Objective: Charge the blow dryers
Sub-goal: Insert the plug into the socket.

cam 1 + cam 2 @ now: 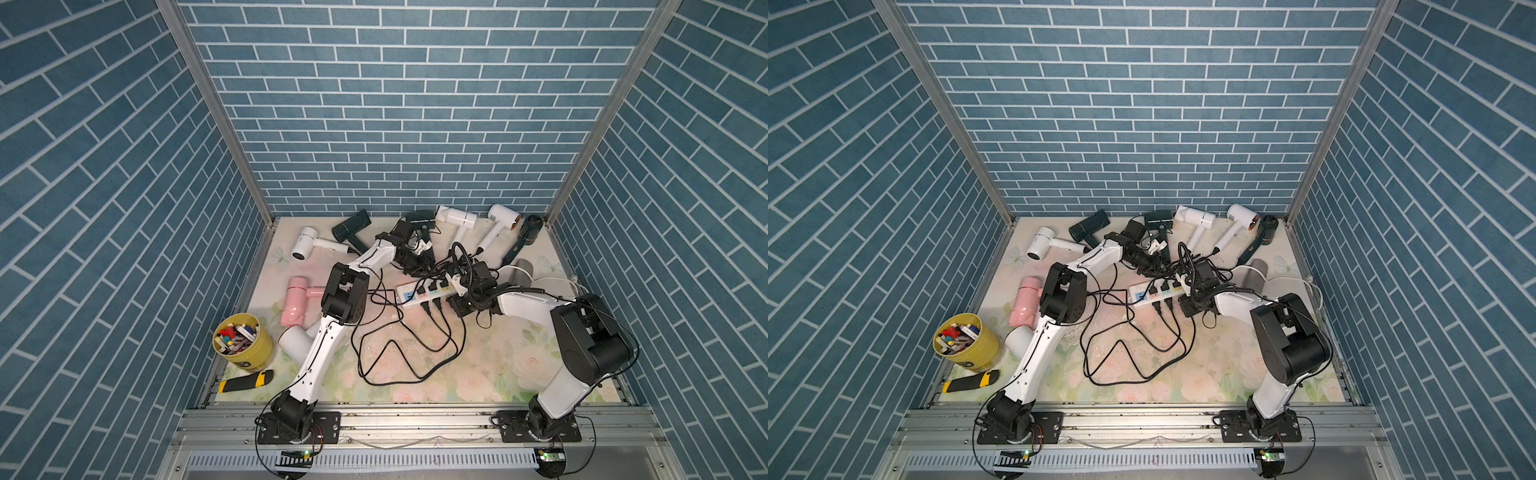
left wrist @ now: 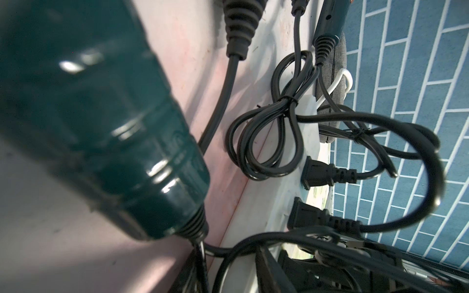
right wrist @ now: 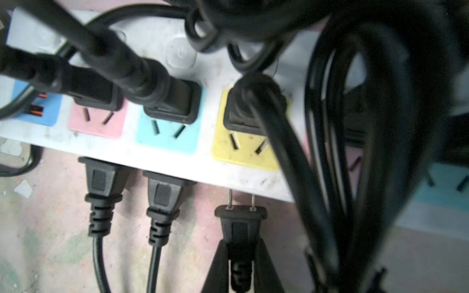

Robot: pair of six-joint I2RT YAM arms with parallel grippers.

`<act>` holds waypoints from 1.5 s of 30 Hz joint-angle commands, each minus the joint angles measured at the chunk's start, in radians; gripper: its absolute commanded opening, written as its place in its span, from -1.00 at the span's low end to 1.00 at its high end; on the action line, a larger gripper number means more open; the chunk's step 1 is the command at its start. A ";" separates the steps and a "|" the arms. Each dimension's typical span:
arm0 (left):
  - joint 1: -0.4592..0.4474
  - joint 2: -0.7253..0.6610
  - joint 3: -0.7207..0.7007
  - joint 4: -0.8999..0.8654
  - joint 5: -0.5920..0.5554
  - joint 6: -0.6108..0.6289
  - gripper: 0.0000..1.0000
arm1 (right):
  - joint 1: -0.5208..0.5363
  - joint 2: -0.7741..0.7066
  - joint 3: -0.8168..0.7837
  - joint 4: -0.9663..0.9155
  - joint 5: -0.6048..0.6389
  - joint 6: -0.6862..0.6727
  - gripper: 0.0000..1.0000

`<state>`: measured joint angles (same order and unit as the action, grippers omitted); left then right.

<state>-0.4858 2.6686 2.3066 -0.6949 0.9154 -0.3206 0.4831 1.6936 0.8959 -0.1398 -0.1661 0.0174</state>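
Seven plugs (image 3: pixel 167 99) are seated, an eighth plug (image 3: pixel 239 223) is pinched in the right hand (image 3: pixel 239 251) short of the strip (image 3: pixel 204 162); the left hand (image 1: pixel 413 255) cannot be judged.

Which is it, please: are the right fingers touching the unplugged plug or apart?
Touching. The right wrist view shows both right fingers pressed against the sides of the plug.

- Dark green blow dryer (image 2: pixel 101 126): glossy moulded plastic.
- Pink blow dryer (image 1: pixel 296 305): smooth, shiny plastic.
- Cords (image 2: pixel 223 96): black rubbery sheath, slight sheen.
- Plug (image 3: pixel 241 223): matt black body, ribbed; bare metal prongs.
- Power strip (image 3: pixel 162 162): white plastic, scuffed; matt pastel faces.
- Grey cylinder (image 2: pixel 337 55): woven cloth.
- Surface (image 1: pixel 498 374): matt floral print, stained.
- Frame rail (image 1: pixel 415 419): brushed metal.
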 commanded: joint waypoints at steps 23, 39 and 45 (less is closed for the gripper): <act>-0.055 0.087 -0.016 -0.084 -0.014 0.036 -0.21 | -0.025 0.061 0.096 0.176 0.033 0.027 -1.00; -0.056 0.093 -0.016 -0.091 -0.014 0.044 -0.21 | -0.031 0.023 0.137 0.205 0.017 0.047 -1.00; -0.059 0.098 -0.016 -0.085 -0.013 0.043 -0.21 | -0.031 0.000 0.133 0.239 0.004 0.041 -1.00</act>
<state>-0.4858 2.6804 2.3177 -0.6754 0.9222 -0.3134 0.4709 1.7214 0.9424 -0.1795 -0.1852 0.0479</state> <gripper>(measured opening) 0.394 0.145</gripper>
